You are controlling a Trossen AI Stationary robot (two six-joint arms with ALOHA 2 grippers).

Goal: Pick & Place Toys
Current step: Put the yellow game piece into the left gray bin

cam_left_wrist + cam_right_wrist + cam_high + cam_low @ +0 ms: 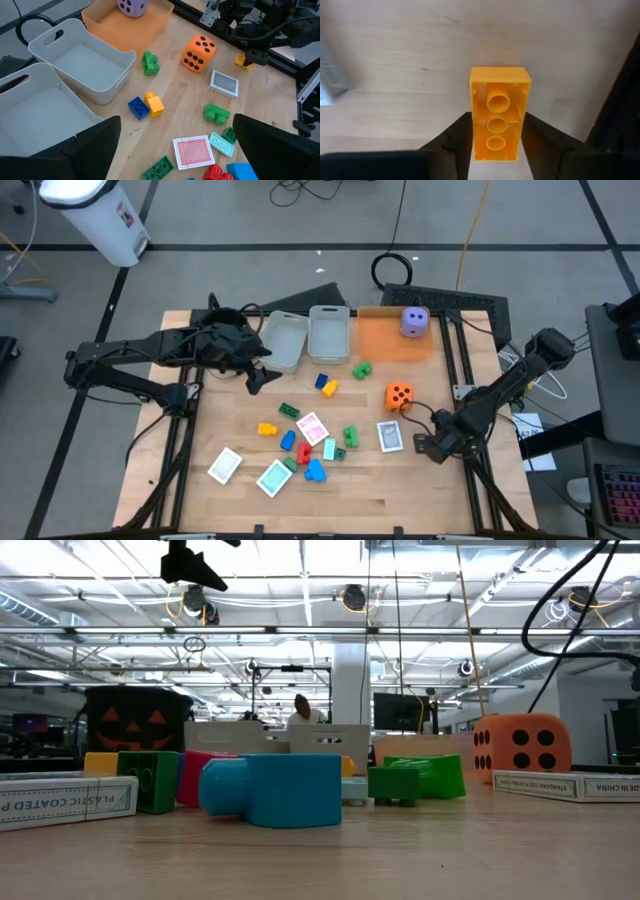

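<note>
Small blocks, including a blue one [316, 470] and a green one [361, 368], lie scattered on the wooden table [440, 500] with several playing cards [390, 436]. An orange die [399, 396] stands right of centre, and a purple die [415, 321] sits in the orange tray [385, 340]. My right gripper [496, 145] points down near the table's right edge, shut on a yellow-orange block [499, 110]. My left gripper [258, 375] hangs open above the table, beside the clear bins, touching nothing. My right gripper pinches the yellow-orange block's two long sides [476, 135] between its two fingers, near one end of the block. The fingers come from above, pointing steeply down, and lie across the block. The hollow underside faces up. Whether the block is clear of the table, I cannot tell.
Two clear bins [283, 340] [329, 332] stand at the far edge, left of the tray. A metal rail [470, 370] runs along the table's right side, close behind my right gripper. Bare wood lies along the near edge.
</note>
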